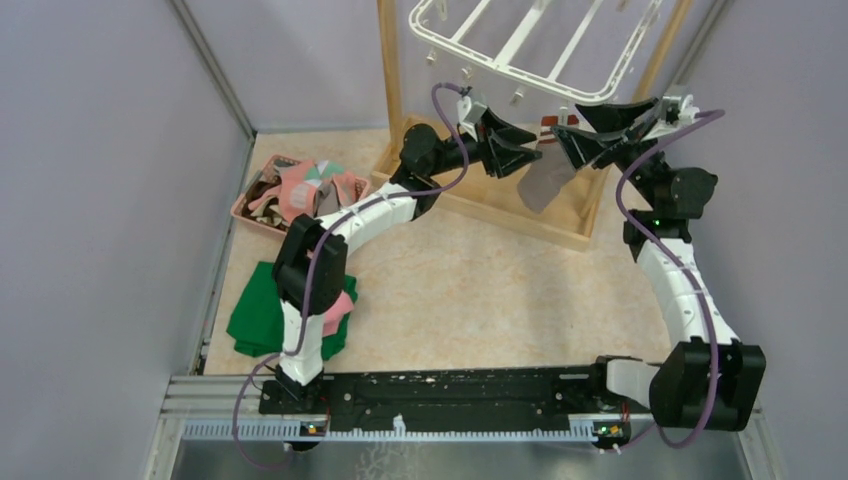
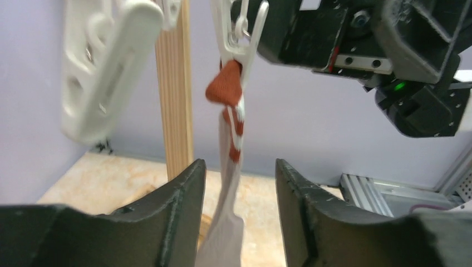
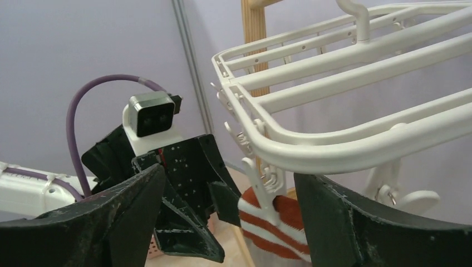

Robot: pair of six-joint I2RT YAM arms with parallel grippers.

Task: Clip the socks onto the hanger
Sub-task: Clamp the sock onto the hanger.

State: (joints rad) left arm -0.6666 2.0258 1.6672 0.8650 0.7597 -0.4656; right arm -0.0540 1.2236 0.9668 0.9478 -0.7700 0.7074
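Observation:
A grey sock (image 1: 548,180) with a red-and-white striped cuff (image 3: 278,225) hangs from a clip (image 3: 261,183) on the near rim of the white hanger (image 1: 530,45). My left gripper (image 1: 527,152) is on the sock's left and is open. In its wrist view the sock (image 2: 231,161) dangles free between the parted fingers (image 2: 181,206), pinched only by the clip (image 2: 236,47). My right gripper (image 1: 572,130) is on the sock's right, open, its fingers (image 3: 334,217) either side of the clipped cuff without touching it. More socks (image 1: 305,185) lie in a pink basket.
The hanger hangs inside a wooden frame stand (image 1: 390,80) whose base (image 1: 500,212) lies below the sock. The pink basket (image 1: 250,215) sits at the left wall. A green cloth (image 1: 260,310) with a pink cloth (image 1: 343,303) on it lies by the left arm.

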